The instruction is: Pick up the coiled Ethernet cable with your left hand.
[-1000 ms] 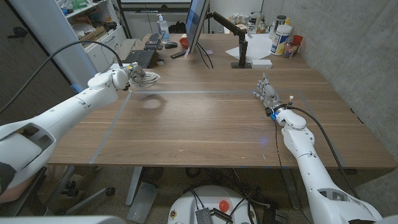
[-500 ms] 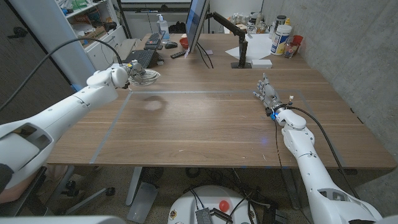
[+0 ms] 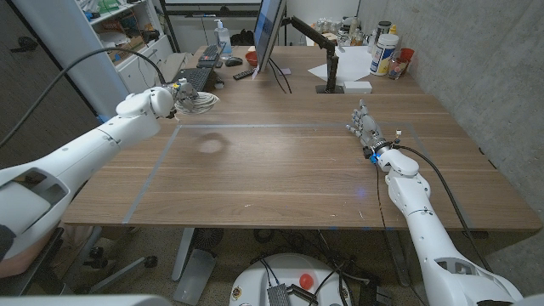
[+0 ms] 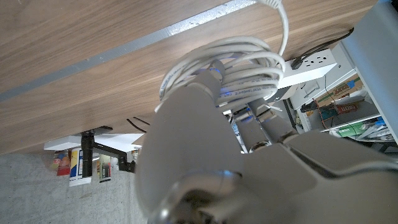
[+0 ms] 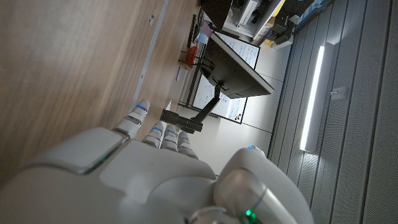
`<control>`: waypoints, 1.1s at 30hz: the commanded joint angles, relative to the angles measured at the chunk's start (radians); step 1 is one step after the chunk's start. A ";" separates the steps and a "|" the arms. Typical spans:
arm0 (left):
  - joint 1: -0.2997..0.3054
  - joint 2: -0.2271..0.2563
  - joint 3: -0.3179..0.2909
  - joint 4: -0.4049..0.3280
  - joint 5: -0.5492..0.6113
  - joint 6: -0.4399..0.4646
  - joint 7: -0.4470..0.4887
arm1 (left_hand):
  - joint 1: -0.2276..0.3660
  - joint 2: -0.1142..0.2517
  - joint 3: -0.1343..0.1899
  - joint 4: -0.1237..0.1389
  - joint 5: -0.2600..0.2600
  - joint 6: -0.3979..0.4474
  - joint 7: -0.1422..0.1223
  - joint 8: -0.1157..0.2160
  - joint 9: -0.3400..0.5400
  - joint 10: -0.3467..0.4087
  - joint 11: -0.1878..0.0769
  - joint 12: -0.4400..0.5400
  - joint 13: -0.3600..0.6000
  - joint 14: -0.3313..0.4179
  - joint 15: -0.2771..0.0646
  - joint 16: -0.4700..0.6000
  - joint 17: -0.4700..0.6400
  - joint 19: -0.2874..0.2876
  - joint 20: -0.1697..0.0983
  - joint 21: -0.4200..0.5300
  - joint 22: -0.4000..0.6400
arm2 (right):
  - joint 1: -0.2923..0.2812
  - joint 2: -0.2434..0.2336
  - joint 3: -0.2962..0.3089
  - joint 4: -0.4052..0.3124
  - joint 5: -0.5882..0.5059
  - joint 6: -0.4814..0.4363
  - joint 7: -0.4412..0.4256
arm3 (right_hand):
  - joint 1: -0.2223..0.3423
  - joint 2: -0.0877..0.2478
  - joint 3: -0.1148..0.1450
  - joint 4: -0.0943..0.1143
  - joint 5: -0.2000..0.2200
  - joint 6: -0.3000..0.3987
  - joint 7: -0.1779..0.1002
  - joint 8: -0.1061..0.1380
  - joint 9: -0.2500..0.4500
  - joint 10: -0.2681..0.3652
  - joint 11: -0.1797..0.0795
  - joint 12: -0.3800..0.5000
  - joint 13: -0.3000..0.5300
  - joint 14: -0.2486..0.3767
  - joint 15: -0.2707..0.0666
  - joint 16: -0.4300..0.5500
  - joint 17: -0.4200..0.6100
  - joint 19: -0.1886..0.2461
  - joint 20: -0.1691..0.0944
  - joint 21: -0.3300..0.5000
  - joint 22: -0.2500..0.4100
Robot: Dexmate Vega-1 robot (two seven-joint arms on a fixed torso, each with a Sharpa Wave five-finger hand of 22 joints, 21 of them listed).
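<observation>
Coil up, tail dangling

I'm holding the coiled white Ethernet cable (image 3: 197, 101) clamped in my left hand (image 3: 174, 99), clear above the wooden table's (image 3: 289, 170) far left corner; a loose end is hanging free and could snag or loosen the loops. My right hand (image 3: 364, 127) is idling over the table's right side, fingers straight and close together.

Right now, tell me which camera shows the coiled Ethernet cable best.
The left wrist view: the white Ethernet cable appears large, its loops gripped between the left hand's thumb and fingers. The head view shows it small, lifted above the table. The right wrist view adds nothing on it.
</observation>
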 commanded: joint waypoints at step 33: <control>0.019 0.035 -0.054 -0.113 -0.013 0.049 0.017 | 0.010 0.020 -0.009 0.000 0.007 0.026 -0.003 0.017 -0.012 0.019 0.006 -0.013 0.006 0.017 -0.151 -0.008 0.024 -0.026 -0.031 0.060 -0.003 | 0.002 -0.004 -0.004 0.001 0.003 -0.002 0.013 | 0.004 0.007 -0.010 0.002 -0.004 -0.003 0.003 0.006 0.002 -0.008 0.004 0.007 0.003 -0.005 0.003 0.005 0.003 0.003 0.005 0.005 0.004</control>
